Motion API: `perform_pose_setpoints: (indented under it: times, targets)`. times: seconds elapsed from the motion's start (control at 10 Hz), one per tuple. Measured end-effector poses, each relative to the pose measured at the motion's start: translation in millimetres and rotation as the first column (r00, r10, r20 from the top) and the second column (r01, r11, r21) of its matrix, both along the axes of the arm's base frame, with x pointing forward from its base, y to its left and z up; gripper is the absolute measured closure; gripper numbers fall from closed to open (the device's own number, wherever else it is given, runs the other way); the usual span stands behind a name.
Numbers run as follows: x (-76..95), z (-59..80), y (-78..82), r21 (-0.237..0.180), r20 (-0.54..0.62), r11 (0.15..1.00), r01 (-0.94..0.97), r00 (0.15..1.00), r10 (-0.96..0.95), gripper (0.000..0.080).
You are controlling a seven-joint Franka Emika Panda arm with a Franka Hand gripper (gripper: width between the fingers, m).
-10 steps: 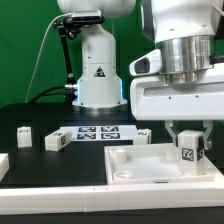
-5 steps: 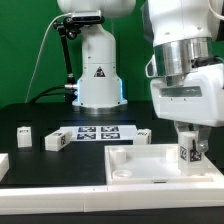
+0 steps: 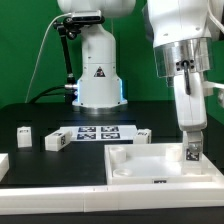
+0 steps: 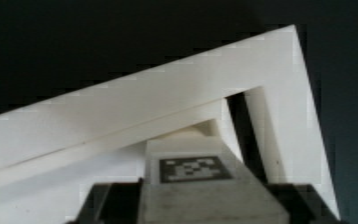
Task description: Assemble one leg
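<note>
My gripper [image 3: 191,152] is shut on a leg [image 3: 190,153], a small white block with a black-and-white tag, and holds it upright in the near right corner of the large white tray-like part [image 3: 130,165]. In the wrist view the leg [image 4: 190,172] fills the space between my dark fingers [image 4: 108,205], pointing at the tray's inner corner [image 4: 247,95]. Three more legs lie on the black table: one [image 3: 23,132] at the exterior view's left, one [image 3: 54,141] beside it, one [image 3: 142,135] behind the tray.
The marker board [image 3: 96,132] lies flat behind the tray. The robot's white base [image 3: 97,70] stands at the back. A white part's edge [image 3: 3,165] shows at the exterior view's left border.
My wrist has rotated, so the gripper now shows its narrow side. The held leg is still in the tray's near right corner.
</note>
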State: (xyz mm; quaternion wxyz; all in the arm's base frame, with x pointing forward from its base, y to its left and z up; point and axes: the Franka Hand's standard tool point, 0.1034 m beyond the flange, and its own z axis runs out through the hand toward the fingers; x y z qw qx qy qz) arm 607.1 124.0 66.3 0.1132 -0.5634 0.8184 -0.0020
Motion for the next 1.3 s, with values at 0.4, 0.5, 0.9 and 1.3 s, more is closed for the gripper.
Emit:
perform_pose_setpoints:
  times: [0.4, 0.5, 0.9, 1.3]
  targets:
    - [-0.3, -0.2, -11.7, 0.005, -0.015, 0.985, 0.174, 0.985, -0.174, 0.0502]
    - [-0.2, -0.3, -14.4, 0.004, -0.016, 0.982, 0.189, 0.982, -0.189, 0.0502]
    - [-0.5, -0.4, -14.8, 0.0, -0.013, 0.986, 0.166, 0.986, -0.166, 0.0371]
    - [-0.5, -0.6, -14.8, -0.001, -0.012, 0.987, 0.161, 0.987, -0.161, 0.0155]
